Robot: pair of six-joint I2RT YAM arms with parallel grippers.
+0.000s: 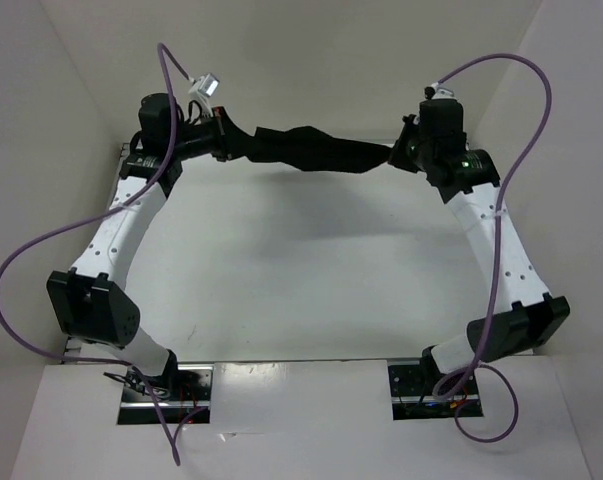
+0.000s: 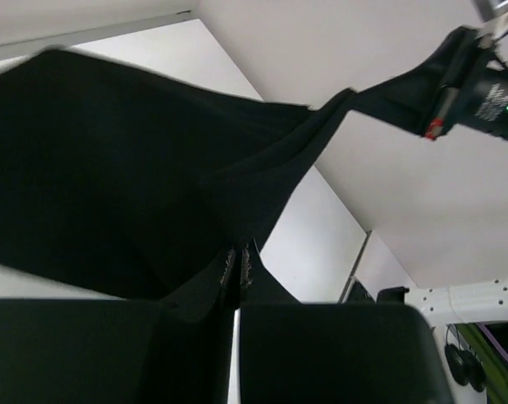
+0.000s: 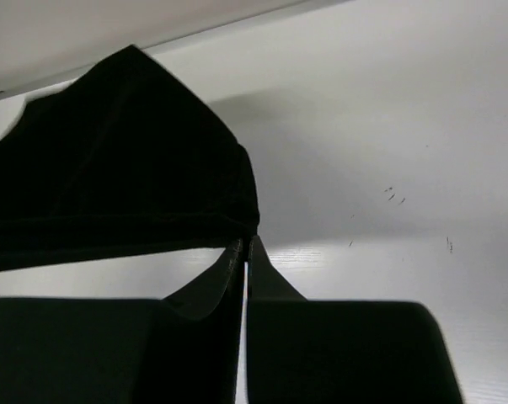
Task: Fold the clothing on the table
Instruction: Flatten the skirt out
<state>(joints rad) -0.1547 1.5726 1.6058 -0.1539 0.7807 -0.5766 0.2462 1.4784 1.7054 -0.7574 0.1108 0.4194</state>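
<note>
At the far end of the table, the clothing hangs as a narrow band strung between the two grippers.

Garment: plain black, matte, no print visible. Bunched and twisted along its length in the top view, thicker toward the left end, thinner toward the right. A faint shadow lies on the white surface just below it. In the left wrist view the cloth spreads into a broad dark sheet with soft folds, then narrows to a strip running up to the other gripper. In the right wrist view it rises to a peaked fold above the fingertips.

Grip: left gripper is closed tight, a pinch of black fabric caught between its fingers. Right gripper is likewise clamped closed on the opposite end, cloth trapped at the tips.

Surface: tabletop is flat, matte white; a few tiny dark specks show in the right wrist view.

Room: white walls enclose the table on the left, back and right. Both arms reach forward from the near edge, elbows bowed outward. Purple cables loop loosely beside each arm.
</note>
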